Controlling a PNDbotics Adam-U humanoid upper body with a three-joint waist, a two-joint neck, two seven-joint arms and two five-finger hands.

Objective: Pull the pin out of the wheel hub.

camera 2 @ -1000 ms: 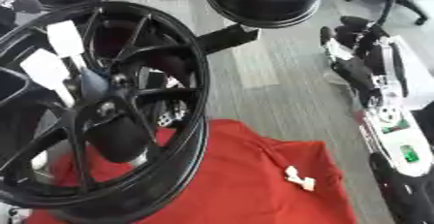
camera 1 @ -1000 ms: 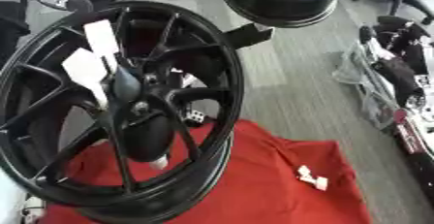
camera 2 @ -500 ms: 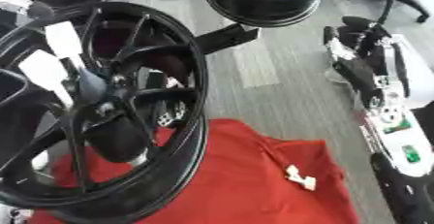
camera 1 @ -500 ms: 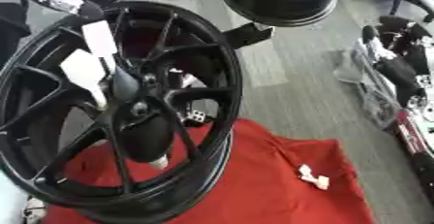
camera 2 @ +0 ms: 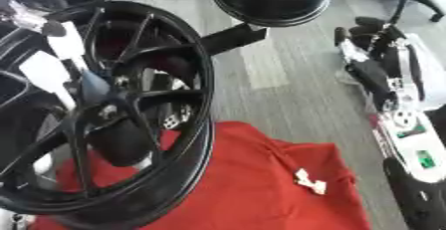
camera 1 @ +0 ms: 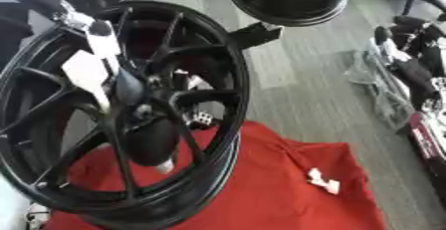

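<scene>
One big black wheel (camera 1: 233,99) stands on edge, its hub (camera 1: 139,110) facing the camera, just below the left hand (camera 1: 87,69). Its hold is unclear, and so is the pin.

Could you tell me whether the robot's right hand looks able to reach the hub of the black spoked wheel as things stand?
Probably yes. The right hand hangs at the right, apart from the black spoked wheel, with only grey floor between; the hub is uncovered, though the left arm nears it.

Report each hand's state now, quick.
Left hand: over the wheel's upper-left rim, state cannot be told.
Right hand: open, holding nothing.
</scene>
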